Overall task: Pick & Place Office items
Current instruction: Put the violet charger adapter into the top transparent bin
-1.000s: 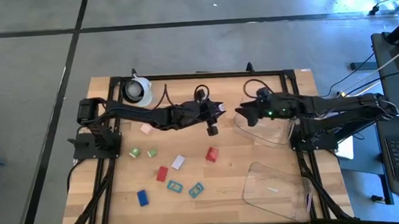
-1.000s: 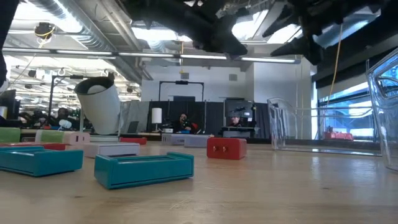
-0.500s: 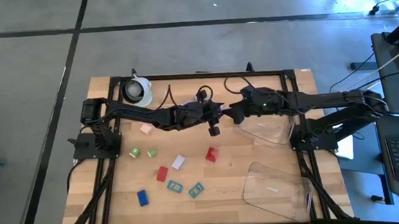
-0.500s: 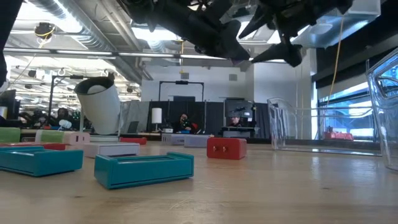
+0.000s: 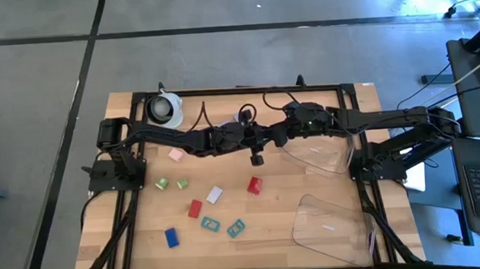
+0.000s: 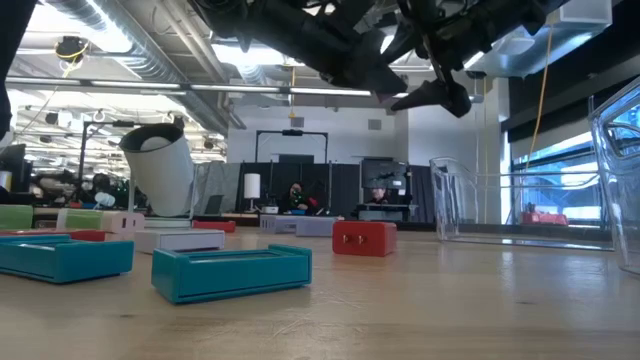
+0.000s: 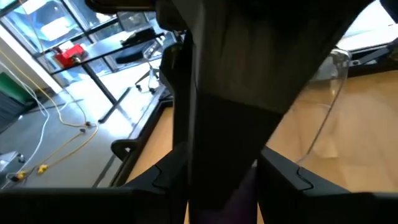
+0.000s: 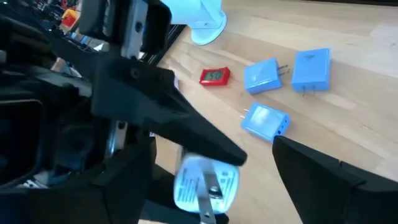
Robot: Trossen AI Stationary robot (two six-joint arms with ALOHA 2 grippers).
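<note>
Your wooden table (image 5: 146, 232) carries everything; the left arm (image 5: 173, 138) reaches in from the left and the right arm (image 5: 389, 119) from the right, and they meet above the far middle of the table; two clear trays sit on the right side, one (image 5: 329, 158) far, under the right arm, and one (image 5: 333, 220) near; a white desk lamp stands at the far left corner; your left gripper (image 5: 265, 135) is closed on a lavender piece (image 8: 205, 184), held up off the table; your right gripper (image 5: 278, 135) is right against it, its fingers (image 8: 323, 180) spread wide to either side of that piece and not gripping it; the other office items lie on the table below and left of the grippers: a red block (image 5: 254, 184) nearest the middle, a white piece (image 5: 214, 194) just left of it, two teal blocks (image 5: 209, 222) (image 5: 235, 227) nearer you, two green pieces (image 5: 161, 183) (image 5: 182, 184) farther left.
</note>
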